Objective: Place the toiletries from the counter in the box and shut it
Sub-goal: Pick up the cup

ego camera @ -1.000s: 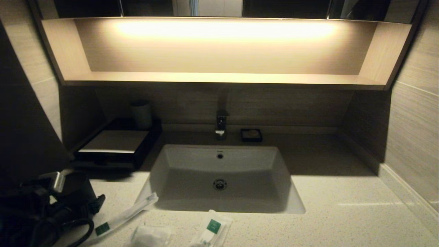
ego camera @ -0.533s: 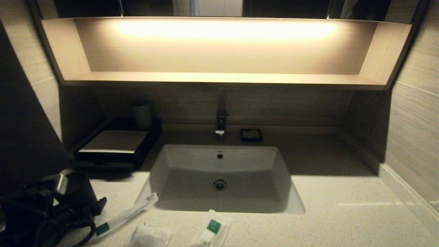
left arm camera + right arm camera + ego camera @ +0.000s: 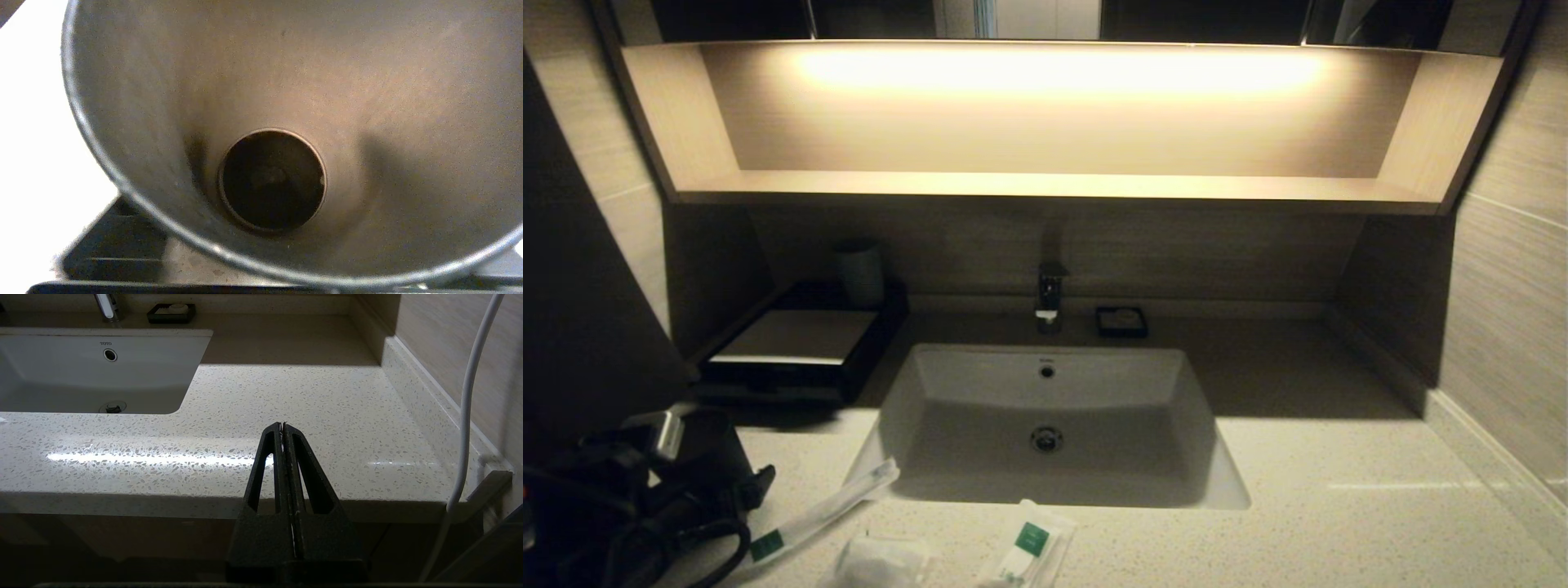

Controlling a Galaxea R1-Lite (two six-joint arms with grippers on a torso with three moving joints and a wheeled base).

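Head view, reading from the left: the left gripper sits at the near-left corner of the counter, left of the sink basin, against a dark round cup. The left wrist view looks straight down into that cup. Neither view shows whether this pincer is released or clenched, so that cannot be told. The box stands to the rear-left of the basin, and its black drawer tray appears drawn out toward the front. A second cup stands on the box's back right corner. All three toiletries lie on the counter, none in the box: the long packet just off the basin's front-left corner, the puffy packet in front of the basin, and the shorter packet in front of its middle. The right gripper is clenched on nothing and parked off the counter's front edge, right of the basin. The step in hand is judged to concern the cup, which stands left of the packets and in front of the tray. Keep the cup upright and place it well left of the basin, clear of the tray's path. Then take the long packet first, near its middle, lifting it flat so that its end does not drag into the basin.
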